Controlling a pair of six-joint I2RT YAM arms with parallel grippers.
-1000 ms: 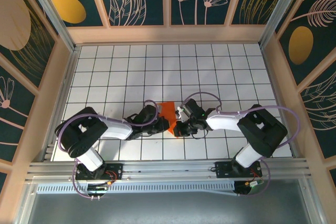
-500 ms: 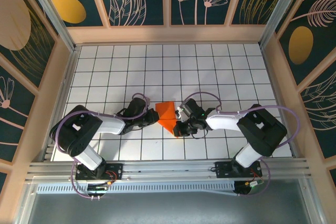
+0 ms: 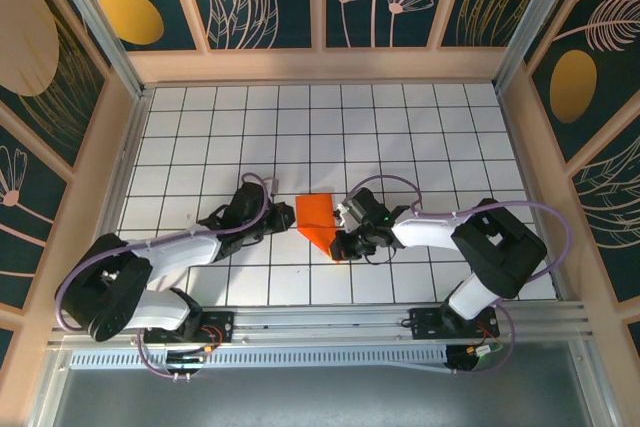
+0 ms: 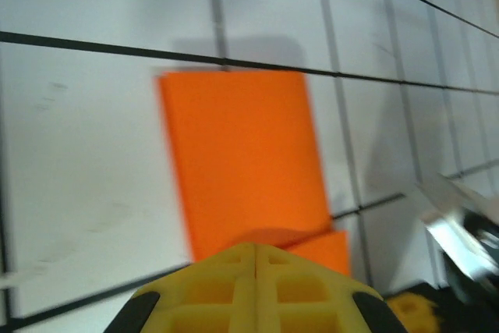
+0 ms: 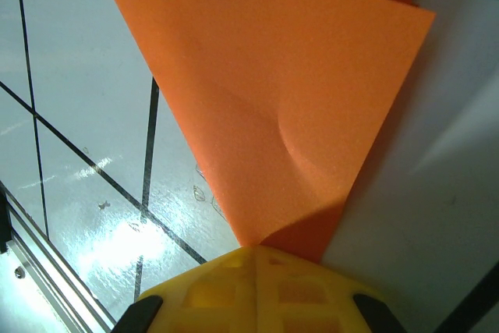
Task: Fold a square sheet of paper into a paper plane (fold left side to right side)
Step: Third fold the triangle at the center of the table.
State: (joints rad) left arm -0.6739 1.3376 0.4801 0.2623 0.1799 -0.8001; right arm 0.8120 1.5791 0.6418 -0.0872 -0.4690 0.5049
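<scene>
The square sheet of paper [image 3: 316,215] is a folded bright orange shape that lies flat on the grid table and narrows toward the near right. In the left wrist view the paper [image 4: 242,154] is a creased rectangle just past my left gripper [image 4: 257,249]. That left gripper [image 3: 288,221] is shut at the paper's left edge, with nothing seen between its fingertips. My right gripper [image 3: 341,243] is shut over the paper's narrow near end. In the right wrist view the paper [image 5: 265,91] runs under the shut right gripper [image 5: 256,249]. I cannot tell whether it is pinched.
The white grid table [image 3: 420,137] stretches behind and to both sides of the paper. Wooden walls [image 3: 320,65] fence it at the back and sides. A metal rail [image 3: 320,322] runs along the near edge by the arm bases.
My left gripper has drawn back leftward off the paper, and its arm has stretched out. More of the orange paper shows now. The right gripper has stayed put.
</scene>
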